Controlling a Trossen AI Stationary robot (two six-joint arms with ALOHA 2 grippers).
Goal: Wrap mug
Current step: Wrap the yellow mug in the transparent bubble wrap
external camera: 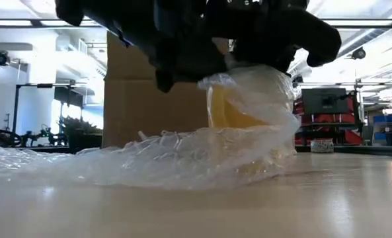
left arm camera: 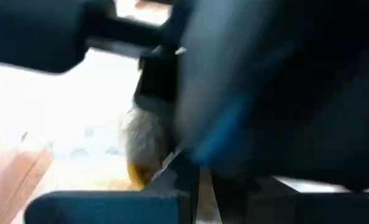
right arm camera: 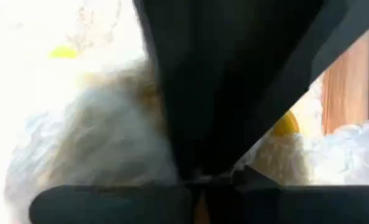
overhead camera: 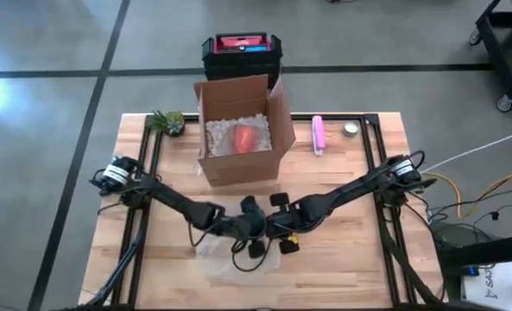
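Both dark arms are meeting low on the wooden tabletop (overhead camera: 342,259), at about 6 o'clock from the open brown cardboard box (overhead camera: 238,130). The yellow mug (external camera: 238,116) is standing there on a clear sheet of bubble wrap (external camera: 149,162), which is pulled up around it. The left gripper (overhead camera: 254,223) and the right gripper (overhead camera: 281,229) are pressing close over the mug. I cannot tell how far open either gripper is.

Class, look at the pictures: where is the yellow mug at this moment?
In the low view the yellow mug stands on the table, half covered by bubble wrap, directly under both grippers, in front of the cardboard box.
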